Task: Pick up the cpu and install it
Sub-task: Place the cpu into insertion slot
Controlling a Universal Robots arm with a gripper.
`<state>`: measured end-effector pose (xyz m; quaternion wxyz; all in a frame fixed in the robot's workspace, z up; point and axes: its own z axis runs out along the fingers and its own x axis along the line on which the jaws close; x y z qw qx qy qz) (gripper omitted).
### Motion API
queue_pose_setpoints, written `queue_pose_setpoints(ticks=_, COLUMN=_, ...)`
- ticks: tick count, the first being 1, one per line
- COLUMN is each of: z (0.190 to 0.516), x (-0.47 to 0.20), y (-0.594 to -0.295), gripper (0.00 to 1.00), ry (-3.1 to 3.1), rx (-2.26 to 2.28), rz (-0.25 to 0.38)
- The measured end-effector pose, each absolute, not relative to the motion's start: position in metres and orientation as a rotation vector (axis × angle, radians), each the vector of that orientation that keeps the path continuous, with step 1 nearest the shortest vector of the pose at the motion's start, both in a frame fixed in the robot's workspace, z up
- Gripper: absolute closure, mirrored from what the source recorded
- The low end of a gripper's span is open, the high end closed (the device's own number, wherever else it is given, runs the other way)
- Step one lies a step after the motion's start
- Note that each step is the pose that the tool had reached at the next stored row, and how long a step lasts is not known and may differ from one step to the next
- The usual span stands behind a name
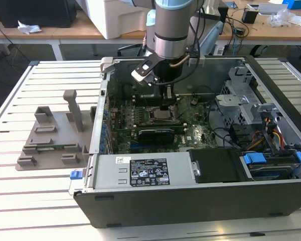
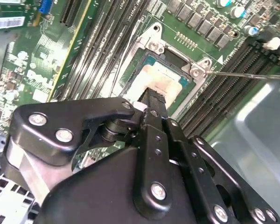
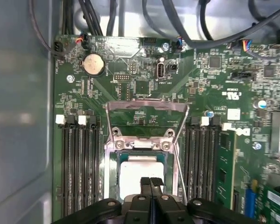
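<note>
1. One cpu is seen lying flat inside the open socket on the motherboard, with its pale metal top facing up.
2. It is judged to be light, stiff and smooth-topped, with a delicate underside. Hold is best taken on two opposite thin edges, and the chip is best kept level, with the contact face left untouched.
3. The gripper is poised directly over the cpu. Whether its tips touch the metal top cannot be settled. The jaws are pressed together with nothing between them.
4. The socket's load plate is tilted up, and its thin lever is swung free above the memory slots.
5. In the exterior view the arm is reached down into the computer case, just beyond the black fan card. A grey tray is set on the slatted table, toward the exterior view's left.
</note>
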<state>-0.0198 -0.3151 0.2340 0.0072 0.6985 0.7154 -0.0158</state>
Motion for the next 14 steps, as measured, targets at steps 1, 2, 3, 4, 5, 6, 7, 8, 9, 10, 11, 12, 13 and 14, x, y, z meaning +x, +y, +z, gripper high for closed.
queue_pose_setpoints(ticks=1, z=0.236, x=-0.020, y=-0.315, gripper=0.89, ry=2.237, rx=2.184, rz=-0.049)
queue_pose_setpoints(ticks=2, z=0.240, x=-0.020, y=-0.315, gripper=0.89, ry=2.237, rx=2.184, rz=-0.050)
queue_pose_setpoints(ticks=3, z=0.244, x=-0.020, y=-0.315, gripper=0.89, ry=2.237, rx=2.184, rz=-0.050)
queue_pose_setpoints(ticks=4, z=0.246, x=-0.020, y=-0.315, gripper=0.89, ry=2.237, rx=2.184, rz=-0.050)
queue_pose_setpoints(ticks=5, z=0.248, x=-0.020, y=-0.315, gripper=0.89, ry=2.237, rx=2.184, rz=-0.050)
queue_pose_setpoints(ticks=6, z=0.249, x=-0.020, y=-0.315, gripper=0.89, ry=2.237, rx=2.184, rz=-0.050)
queue_pose_setpoints(ticks=7, z=0.251, x=-0.020, y=-0.315, gripper=0.89, ry=2.237, rx=2.184, rz=-0.050)
queue_pose_setpoints(ticks=8, z=0.252, x=-0.020, y=-0.315, gripper=0.89, ry=2.237, rx=2.184, rz=-0.050)
queue_pose_setpoints(ticks=9, z=0.254, x=-0.020, y=-0.315, gripper=0.89, ry=2.237, rx=2.184, rz=-0.050)
queue_pose_setpoints(ticks=10, z=0.256, x=-0.020, y=-0.315, gripper=0.89, ry=2.237, rx=2.184, rz=-0.050)
queue_pose_setpoints(ticks=11, z=0.259, x=-0.020, y=-0.315, gripper=0.89, ry=2.237, rx=2.184, rz=-0.050)
queue_pose_setpoints(ticks=12, z=0.262, x=-0.020, y=-0.315, gripper=0.89, ry=2.237, rx=2.184, rz=-0.050)
queue_pose_setpoints(ticks=13, z=0.264, x=-0.020, y=-0.315, gripper=0.89, ry=2.237, rx=2.184, rz=-0.050)
queue_pose_setpoints(ticks=14, z=0.269, x=-0.020, y=-0.315, gripper=0.89, ry=2.237, rx=2.184, rz=-0.050)
